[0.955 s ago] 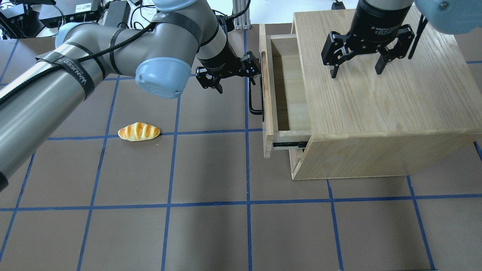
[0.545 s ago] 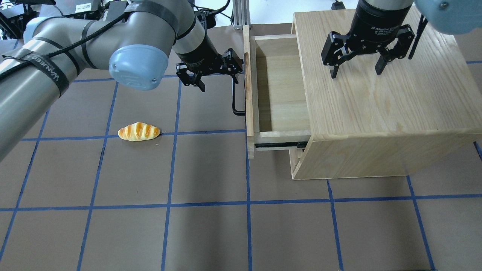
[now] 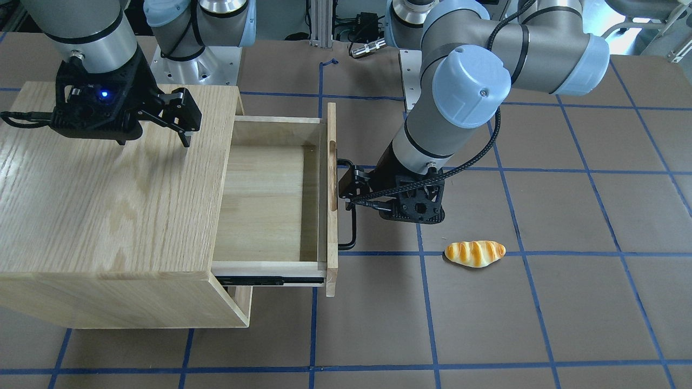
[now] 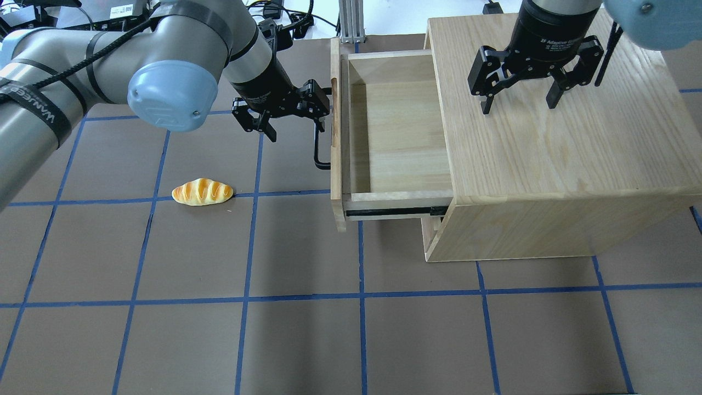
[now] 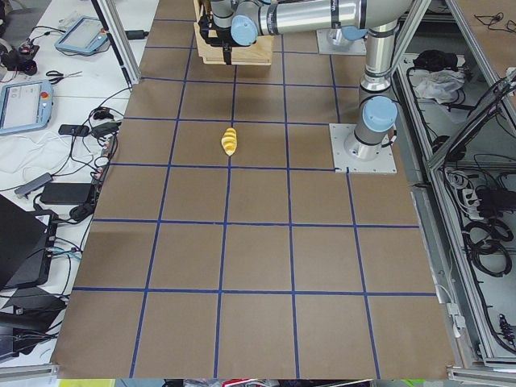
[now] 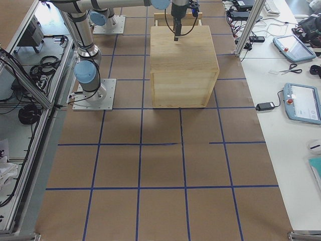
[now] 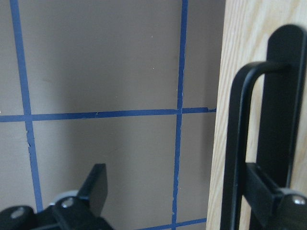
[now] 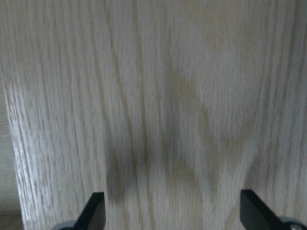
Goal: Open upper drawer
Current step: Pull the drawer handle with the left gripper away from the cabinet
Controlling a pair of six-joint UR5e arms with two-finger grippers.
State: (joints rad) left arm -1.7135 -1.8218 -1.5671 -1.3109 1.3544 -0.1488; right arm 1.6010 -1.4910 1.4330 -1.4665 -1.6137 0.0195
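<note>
Since half a second ago, the wide, shallow pale-wood upper drawer (image 4: 400, 137) has slid further out of the boxy pale-wood cabinet (image 4: 548, 164), and the left gripper (image 4: 296, 125) has moved away with it.

In the overhead view the upper drawer stands well open, its inside bare. The left gripper is at the front panel's long black metal bar handle (image 4: 317, 148). The right gripper (image 4: 519, 105) hangs over the cabinet top with its fingers spread wide. A small golden striped bread roll (image 4: 202, 192) lies well apart on the brown, blue-taped table (image 4: 301, 340).

The front-facing view shows the drawer's black side rail exposed and one left finger (image 3: 346, 186) at the bar handle.

In the left wrist view the fingers are wide apart. One finger (image 7: 261, 191) is hooked behind the bar handle (image 7: 237, 143), against the wood; the other (image 7: 96, 184) hangs free over the table.

In the right wrist view both fingertips (image 8: 96, 208) sit far apart above the wood grain, gripping nothing.

The side views show the arms too small to judge.
</note>
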